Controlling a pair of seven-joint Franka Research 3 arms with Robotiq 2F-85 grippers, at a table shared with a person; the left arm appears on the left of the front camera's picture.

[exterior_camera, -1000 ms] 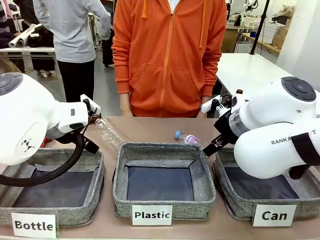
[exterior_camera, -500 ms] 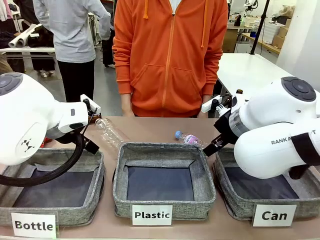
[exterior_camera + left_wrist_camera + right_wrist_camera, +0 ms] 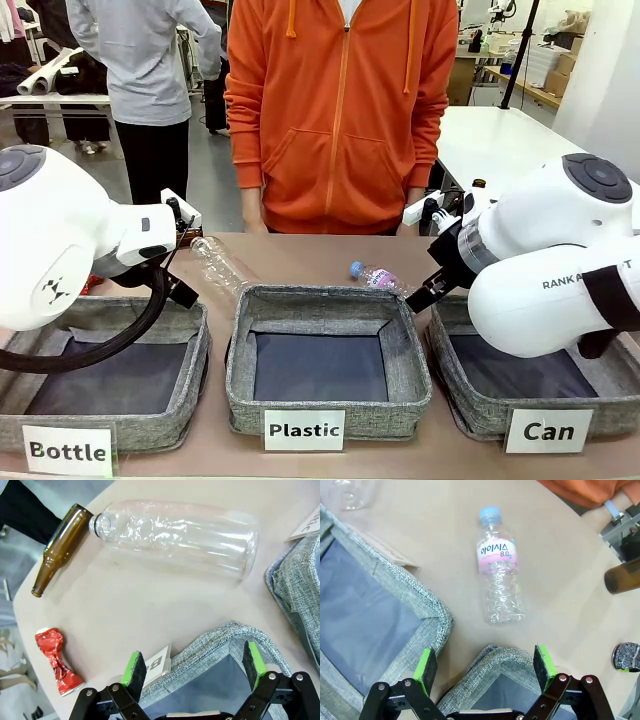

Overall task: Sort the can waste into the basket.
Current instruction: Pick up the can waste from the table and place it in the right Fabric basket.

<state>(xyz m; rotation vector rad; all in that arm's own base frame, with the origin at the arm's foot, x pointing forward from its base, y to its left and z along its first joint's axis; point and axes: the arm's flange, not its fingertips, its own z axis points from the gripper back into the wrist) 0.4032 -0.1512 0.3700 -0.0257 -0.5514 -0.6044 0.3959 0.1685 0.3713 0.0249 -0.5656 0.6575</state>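
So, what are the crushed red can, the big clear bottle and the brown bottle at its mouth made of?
Crushed red can: thin glossy painted metal, probably aluminium; sharp creases.
Big clear bottle: thin see-through plastic; crinkled wall.
Brown bottle: likely glossy amber glass; smooth, undented.

Tan-brown tabletop (image 3: 300, 255) up front, matte, evenly lit. Behind at right: white table (image 3: 500, 140), w/ black pole (image 3: 518, 55) slanting up past it. White wall (image 3: 600, 70) at far right edge. Stacked boxes (image 3: 545, 65) further back, on a wooden surface. Grey floor (image 3: 215, 170) btwn tables. Left bkgd: second white table (image 3: 50, 100) w/ pale rolls (image 3: 45, 75) on top; person in grey top (image 3: 150, 60) standing beside it. Soft indoor light throughout.
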